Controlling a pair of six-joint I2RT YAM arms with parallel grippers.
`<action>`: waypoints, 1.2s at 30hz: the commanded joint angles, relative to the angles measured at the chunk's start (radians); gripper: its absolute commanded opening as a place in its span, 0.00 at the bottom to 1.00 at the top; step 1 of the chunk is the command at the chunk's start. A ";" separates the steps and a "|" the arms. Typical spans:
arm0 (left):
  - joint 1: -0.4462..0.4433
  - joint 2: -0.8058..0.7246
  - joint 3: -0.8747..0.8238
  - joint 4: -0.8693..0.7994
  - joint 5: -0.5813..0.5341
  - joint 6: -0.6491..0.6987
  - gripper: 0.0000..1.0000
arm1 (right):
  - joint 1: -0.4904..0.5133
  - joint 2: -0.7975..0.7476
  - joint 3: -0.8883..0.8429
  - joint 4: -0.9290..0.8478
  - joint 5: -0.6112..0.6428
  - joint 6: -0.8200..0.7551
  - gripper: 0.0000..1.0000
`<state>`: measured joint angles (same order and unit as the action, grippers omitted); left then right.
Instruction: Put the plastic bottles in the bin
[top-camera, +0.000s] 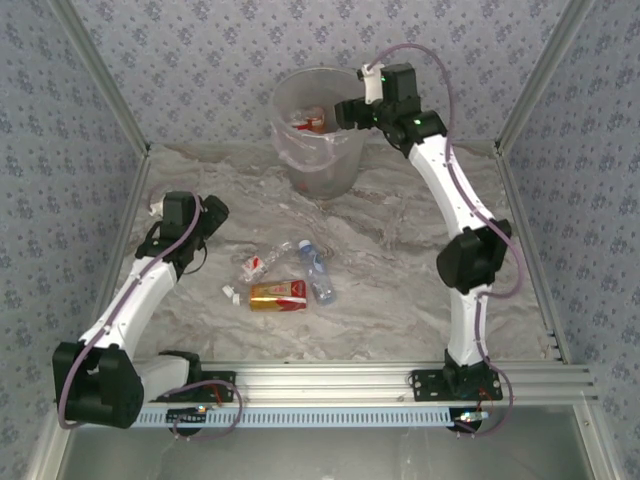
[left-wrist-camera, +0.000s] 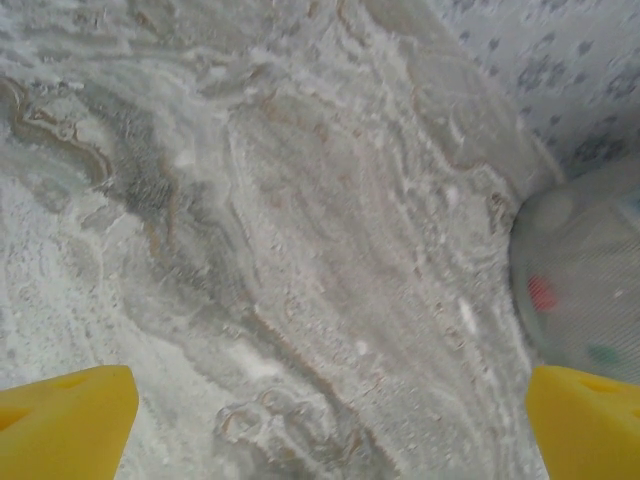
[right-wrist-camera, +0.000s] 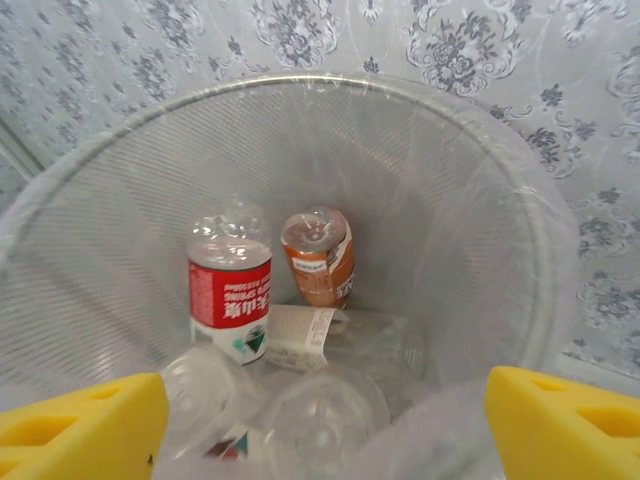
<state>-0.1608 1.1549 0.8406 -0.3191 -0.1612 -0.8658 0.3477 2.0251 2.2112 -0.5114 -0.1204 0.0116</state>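
The bin (top-camera: 318, 150) stands at the back of the table. My right gripper (top-camera: 346, 113) hovers over its rim, open and holding nothing. In the right wrist view the open right gripper (right-wrist-camera: 320, 435) looks down into the bin (right-wrist-camera: 470, 200), where a red-labelled bottle (right-wrist-camera: 230, 290), a brown-labelled bottle (right-wrist-camera: 320, 258) and clear bottles (right-wrist-camera: 325, 410) lie. On the table lie a crushed clear bottle (top-camera: 260, 263), a blue-capped bottle (top-camera: 317, 271) and a gold-and-red bottle (top-camera: 278, 294). My left gripper (top-camera: 206, 214) is left of them, open over bare table (left-wrist-camera: 325, 440).
A small white cap (top-camera: 229, 293) lies beside the gold-and-red bottle. Patterned walls and metal frame posts close in the table on three sides. The bin's side (left-wrist-camera: 585, 270) shows at the right edge of the left wrist view.
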 joint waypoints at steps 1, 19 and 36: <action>0.001 0.021 0.033 -0.072 0.043 0.062 0.99 | 0.008 -0.142 -0.148 0.088 -0.012 0.025 0.86; -0.020 0.061 0.055 -0.146 0.330 0.416 0.99 | 0.006 -0.513 -0.759 0.268 0.065 0.167 1.00; -0.256 0.184 0.025 -0.071 0.263 0.687 0.99 | 0.017 -0.622 -0.954 0.271 0.064 0.297 1.00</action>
<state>-0.3969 1.3174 0.8627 -0.3790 0.1551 -0.2481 0.3565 1.4502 1.2896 -0.2447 -0.0605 0.2722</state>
